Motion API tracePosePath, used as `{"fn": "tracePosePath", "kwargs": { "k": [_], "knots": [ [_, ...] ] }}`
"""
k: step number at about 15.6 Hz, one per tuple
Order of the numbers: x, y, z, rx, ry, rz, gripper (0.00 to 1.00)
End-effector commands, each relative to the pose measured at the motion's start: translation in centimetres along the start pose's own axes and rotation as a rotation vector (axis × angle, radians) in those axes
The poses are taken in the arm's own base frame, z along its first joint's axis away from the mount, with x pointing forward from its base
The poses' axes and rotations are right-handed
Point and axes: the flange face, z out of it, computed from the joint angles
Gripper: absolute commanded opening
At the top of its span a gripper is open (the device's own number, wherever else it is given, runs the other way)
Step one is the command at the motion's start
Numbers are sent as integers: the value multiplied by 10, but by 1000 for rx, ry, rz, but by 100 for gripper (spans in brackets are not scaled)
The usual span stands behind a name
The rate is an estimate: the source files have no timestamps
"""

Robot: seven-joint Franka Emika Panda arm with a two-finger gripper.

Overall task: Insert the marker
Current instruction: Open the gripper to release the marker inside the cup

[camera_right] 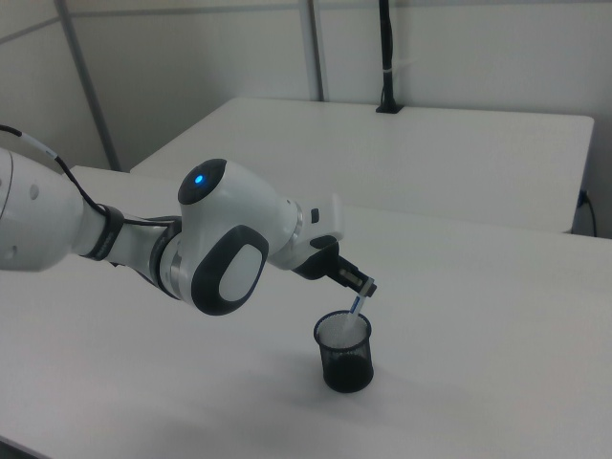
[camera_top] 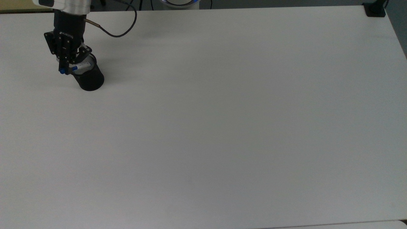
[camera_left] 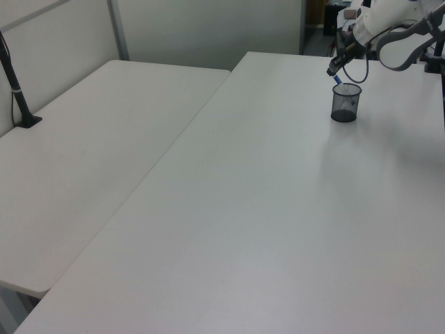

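The marker [camera_top: 78, 67] is a slim white pen with a blue end; it leans at a slant with its lower part inside a black mesh cup [camera_top: 89, 78] at the top view's far left. My gripper [camera_top: 65, 69] is shut on the marker's upper blue end, right above the cup's rim. From the right view, the marker [camera_right: 357, 306] slopes down from the gripper [camera_right: 363, 287] into the cup [camera_right: 345, 352]. In the left view, the cup [camera_left: 345, 103] stands at the far right with the gripper [camera_left: 336, 71] just over it.
The white table [camera_top: 222, 127] spreads wide to the top view's right of the cup. A second white table [camera_left: 83, 153] lies beside it in the left view. A black cable [camera_top: 117, 31] trails from the wrist, and a black clamp [camera_top: 375, 9] sits at the far corner.
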Motion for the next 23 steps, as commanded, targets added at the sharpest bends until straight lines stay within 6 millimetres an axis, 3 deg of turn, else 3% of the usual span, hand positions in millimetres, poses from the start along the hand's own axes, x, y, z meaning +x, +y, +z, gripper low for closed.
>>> {"fn": "tracePosePath", "kwargs": {
  "k": [1,5,12,17,23],
  "knots": [
    [13,-3,-10,8,37,133,100],
    [18,-18,-13,6,-26,162,100],
    [23,-23,-16,-12,-94,166,100],
    [77,-80,-55,1,-360,200,100],
    [98,-152,-103,18,-537,61,100]
  ]
}}
